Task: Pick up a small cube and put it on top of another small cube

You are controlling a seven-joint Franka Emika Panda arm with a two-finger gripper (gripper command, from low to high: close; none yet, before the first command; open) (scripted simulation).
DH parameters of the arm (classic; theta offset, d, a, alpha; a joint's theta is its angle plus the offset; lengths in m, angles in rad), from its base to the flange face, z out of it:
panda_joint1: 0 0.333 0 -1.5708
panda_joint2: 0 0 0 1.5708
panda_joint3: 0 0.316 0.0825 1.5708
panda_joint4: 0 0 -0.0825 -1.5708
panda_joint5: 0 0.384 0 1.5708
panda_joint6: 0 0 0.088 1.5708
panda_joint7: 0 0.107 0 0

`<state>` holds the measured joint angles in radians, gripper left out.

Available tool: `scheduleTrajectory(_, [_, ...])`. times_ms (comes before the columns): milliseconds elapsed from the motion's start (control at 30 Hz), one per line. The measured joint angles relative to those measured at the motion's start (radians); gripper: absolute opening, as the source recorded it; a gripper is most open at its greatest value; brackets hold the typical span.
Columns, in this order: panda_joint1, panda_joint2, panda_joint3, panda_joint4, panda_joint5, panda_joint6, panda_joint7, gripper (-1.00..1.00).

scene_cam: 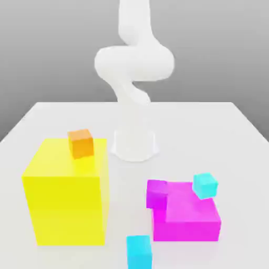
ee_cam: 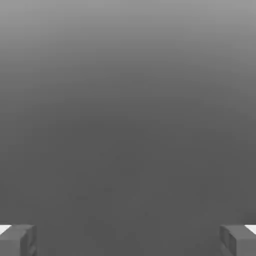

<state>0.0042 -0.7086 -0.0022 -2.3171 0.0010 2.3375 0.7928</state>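
**Fingers spread wide and empty; both cyan cubes lie near the magenta block**

A white bench is seen in the exterior view, with the white arm rising from its base at the middle of the far part of the surface. In the hand view, the fingers are shown set wide apart at opposite edges of the picture, and nothing is held between them; only a plain grey surface is seen in the gap.

One small cyan cube is found at the far corner of the flat magenta block, on the exterior view's right, tilted and apparently resting on that block's top. The second cyan cube is placed on the bench at the near edge of the exterior view, just beside the magenta block's near corner on the exterior view's left.

A small magenta cube is seen at the flat block's far corner on the exterior view's left. A large yellow block is set on the exterior view's left, well apart from the cyan cubes, and a small orange cube is carried on its top near the far edge.
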Motion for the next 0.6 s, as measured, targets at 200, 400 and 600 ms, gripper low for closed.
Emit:
scheduleTrajectory(200, [0.010,0.224,-0.005,-0.042,0.003,0.092,-0.018,0.00])
scheduleTrajectory(400, [0.018,0.441,-0.008,-0.083,0.006,0.181,-0.036,0.00])
scheduleTrajectory(600, [0.022,0.659,-0.007,-0.123,0.009,0.271,-0.053,0.00])
